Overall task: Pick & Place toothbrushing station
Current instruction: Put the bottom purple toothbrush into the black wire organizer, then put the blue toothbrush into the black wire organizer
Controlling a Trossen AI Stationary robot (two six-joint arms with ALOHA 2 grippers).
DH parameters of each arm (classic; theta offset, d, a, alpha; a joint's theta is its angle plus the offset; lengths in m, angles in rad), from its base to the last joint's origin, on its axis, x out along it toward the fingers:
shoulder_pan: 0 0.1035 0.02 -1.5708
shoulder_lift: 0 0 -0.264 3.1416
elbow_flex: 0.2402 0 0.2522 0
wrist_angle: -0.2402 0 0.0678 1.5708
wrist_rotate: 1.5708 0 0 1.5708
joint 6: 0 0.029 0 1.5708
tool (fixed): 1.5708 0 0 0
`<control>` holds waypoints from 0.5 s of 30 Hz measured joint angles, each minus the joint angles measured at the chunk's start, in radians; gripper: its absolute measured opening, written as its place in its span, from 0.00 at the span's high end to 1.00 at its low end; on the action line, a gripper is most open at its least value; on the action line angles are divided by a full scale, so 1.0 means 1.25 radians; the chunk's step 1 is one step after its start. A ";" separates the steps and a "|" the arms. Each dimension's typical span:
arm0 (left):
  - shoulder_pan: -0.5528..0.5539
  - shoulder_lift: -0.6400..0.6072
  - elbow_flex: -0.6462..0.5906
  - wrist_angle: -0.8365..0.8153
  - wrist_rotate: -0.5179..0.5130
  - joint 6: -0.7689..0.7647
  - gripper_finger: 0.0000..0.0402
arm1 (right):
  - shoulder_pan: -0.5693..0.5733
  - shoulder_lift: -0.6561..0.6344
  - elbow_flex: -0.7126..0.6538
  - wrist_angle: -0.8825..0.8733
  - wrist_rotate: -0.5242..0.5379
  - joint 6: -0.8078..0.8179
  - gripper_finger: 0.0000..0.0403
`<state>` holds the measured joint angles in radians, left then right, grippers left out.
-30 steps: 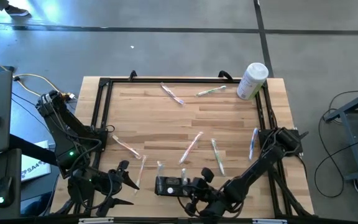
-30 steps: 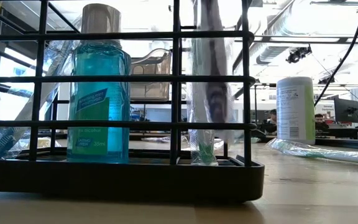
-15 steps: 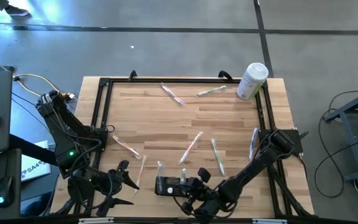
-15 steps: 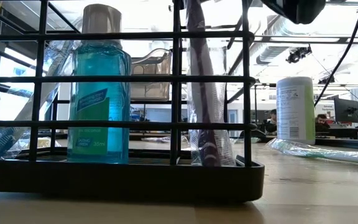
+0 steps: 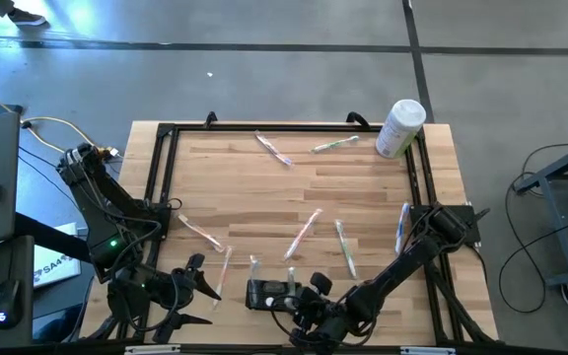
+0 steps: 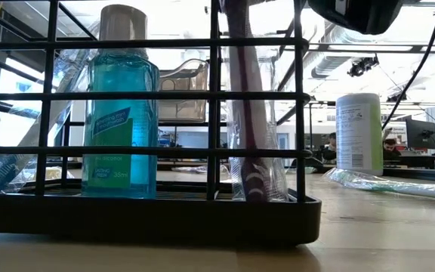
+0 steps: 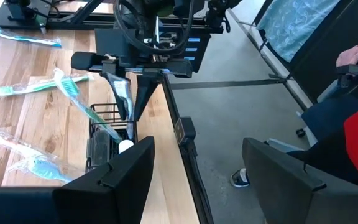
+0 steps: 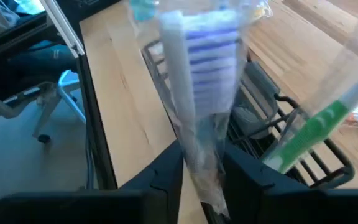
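The toothbrushing station (image 5: pixel 262 294), a low black wire holder, stands at the table's near edge; its base (image 6: pixel 149 215) fills the low view. A teal mouthwash bottle (image 6: pixel 119 113) stands in it. My right gripper (image 5: pixel 304 295) is over the holder's right part, opening around a wrapped purple-and-white toothbrush (image 6: pixel 249 113). A wrapped green toothbrush (image 7: pixel 79 99) leans out of the holder. My left gripper (image 5: pixel 201 280) waits open to the holder's left, nothing between its fingers (image 7: pixel 114 180). My right gripper has the wrapped toothbrush's handle (image 8: pixel 201 163) between its two fingers (image 8: pixel 169 177), which lie against the clear wrapper on either side. The fingers slant down from above, across the handle. The toothbrush stands nearly upright, bristle head (image 6: pixel 257 181) up, handle end on the holder's base.
Several wrapped toothbrushes (image 5: pixel 304 233) lie loose on the wooden table. A tall white cylindrical container (image 5: pixel 400 128) stands at the far right corner. A black rail frame (image 5: pixel 166 168) runs around the table top. Open wood lies in the middle and at the far left.
My right gripper has sunk a little over the holder with the wrapped toothbrush. The toothbrush has gone down inside the right compartment: its lower end, held above the base a second ago, now stands on the base.
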<state>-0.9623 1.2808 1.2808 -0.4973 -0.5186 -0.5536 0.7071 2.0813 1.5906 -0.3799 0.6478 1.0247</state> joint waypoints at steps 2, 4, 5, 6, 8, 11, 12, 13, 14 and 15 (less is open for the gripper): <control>0.000 0.000 0.000 0.000 0.000 0.003 0.40 | 0.000 -0.003 0.000 0.002 -0.002 0.001 0.74; 0.000 0.000 0.000 0.000 0.000 0.003 0.40 | -0.001 -0.006 0.000 0.002 -0.003 0.013 0.69; 0.000 0.000 0.000 0.000 0.000 0.003 0.40 | -0.001 -0.009 0.000 -0.003 -0.004 0.018 0.66; 0.000 0.000 0.000 0.000 0.001 0.003 0.40 | -0.001 -0.014 0.000 -0.006 -0.010 0.021 0.64; 0.000 0.000 0.000 0.000 0.001 0.003 0.40 | -0.002 -0.025 0.000 -0.005 -0.031 0.023 0.60; 0.000 0.000 0.000 0.000 0.003 0.003 0.40 | -0.002 -0.044 0.000 -0.023 -0.043 0.024 0.58; 0.000 0.000 0.000 0.001 0.003 0.003 0.40 | -0.002 -0.050 0.000 -0.025 -0.043 0.023 0.58; 0.000 0.000 0.000 0.000 0.003 0.002 0.40 | -0.001 -0.058 0.000 -0.034 -0.042 0.019 0.59; 0.000 0.000 0.000 0.000 0.003 0.000 0.40 | 0.000 -0.066 0.000 -0.043 -0.042 0.017 0.60; 0.000 0.000 0.000 0.001 0.003 -0.001 0.40 | 0.000 -0.075 0.000 -0.045 -0.044 0.017 0.60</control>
<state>-0.9623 1.2804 1.2812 -0.4966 -0.5146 -0.5548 0.7071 1.9872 1.5902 -0.4362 0.5923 1.0458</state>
